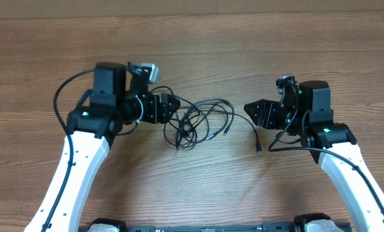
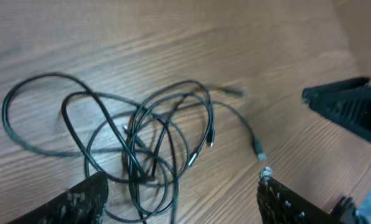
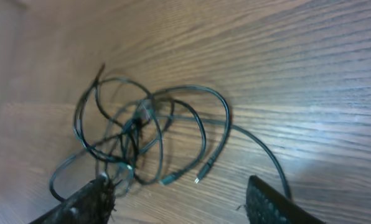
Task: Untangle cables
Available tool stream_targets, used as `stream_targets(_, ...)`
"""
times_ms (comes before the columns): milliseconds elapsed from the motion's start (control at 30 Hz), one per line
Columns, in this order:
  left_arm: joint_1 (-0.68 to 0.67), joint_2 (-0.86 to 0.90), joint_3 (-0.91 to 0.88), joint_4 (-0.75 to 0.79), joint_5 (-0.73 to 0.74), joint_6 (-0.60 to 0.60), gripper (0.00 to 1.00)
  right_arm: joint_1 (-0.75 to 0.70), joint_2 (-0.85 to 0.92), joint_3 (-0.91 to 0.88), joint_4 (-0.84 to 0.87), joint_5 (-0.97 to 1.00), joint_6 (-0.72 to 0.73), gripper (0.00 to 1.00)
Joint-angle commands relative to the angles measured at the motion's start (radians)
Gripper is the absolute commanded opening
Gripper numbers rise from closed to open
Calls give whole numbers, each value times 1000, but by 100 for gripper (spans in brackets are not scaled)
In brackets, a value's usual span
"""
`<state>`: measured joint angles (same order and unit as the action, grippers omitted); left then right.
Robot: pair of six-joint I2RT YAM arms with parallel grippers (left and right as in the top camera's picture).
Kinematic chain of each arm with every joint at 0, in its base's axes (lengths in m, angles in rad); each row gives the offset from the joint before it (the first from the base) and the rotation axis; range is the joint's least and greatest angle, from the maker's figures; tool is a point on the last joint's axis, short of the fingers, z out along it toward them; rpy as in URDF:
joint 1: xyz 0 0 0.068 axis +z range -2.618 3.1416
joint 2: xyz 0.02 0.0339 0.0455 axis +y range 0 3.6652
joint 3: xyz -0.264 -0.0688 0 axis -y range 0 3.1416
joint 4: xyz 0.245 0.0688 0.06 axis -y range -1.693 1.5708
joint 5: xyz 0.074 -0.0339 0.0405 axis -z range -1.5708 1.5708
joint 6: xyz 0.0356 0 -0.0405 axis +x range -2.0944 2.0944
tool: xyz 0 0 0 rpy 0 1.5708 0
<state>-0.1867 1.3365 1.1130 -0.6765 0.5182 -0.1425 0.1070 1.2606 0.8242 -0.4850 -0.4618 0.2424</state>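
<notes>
Between two facing grippers on a wooden table (image 1: 192, 45), the cables (image 1: 193, 122) lie unheld in one loose knot of black loops. The left gripper (image 1: 174, 108) sits just beside the knot's left edge. Its fingers (image 2: 79, 199) are spread wide, with the loops lying ahead of the gap and nothing pinched. The right gripper (image 1: 250, 113) stands apart from the loops on the other side, its fingers (image 3: 276, 205) likewise spread and empty. The bundle stretches left to right along the line joining the two arms. One free strand runs out of it toward the right arm, curving down to a plug end (image 1: 258, 153) near that gripper. By this layout, the left arm looks better placed for the knot, the right for the loose tail
</notes>
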Motion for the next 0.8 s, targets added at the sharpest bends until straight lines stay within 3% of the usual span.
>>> stream_targets(0, -48, 71, 13, -29, -58, 40, 74, 0, -1, 2, -18, 40, -15, 66)
stream_targets(367, -152, 320, 13, -87, -61, 76, 63, 0, -1, 2, -35, 61, -15, 68)
stream_targets(467, -174, 381, 13, -84, -184, 52, 63, 0, -1, 2, -37, 61, -15, 68)
stream_targets(533, -185, 409, 13, -48, -287, 6, 63, 0, -1, 2, -36, 61, -15, 68)
stream_targets(767, -200, 410, 12, 107, -289, -86, 56, 0, -1, 2, -37, 61, -15, 68)
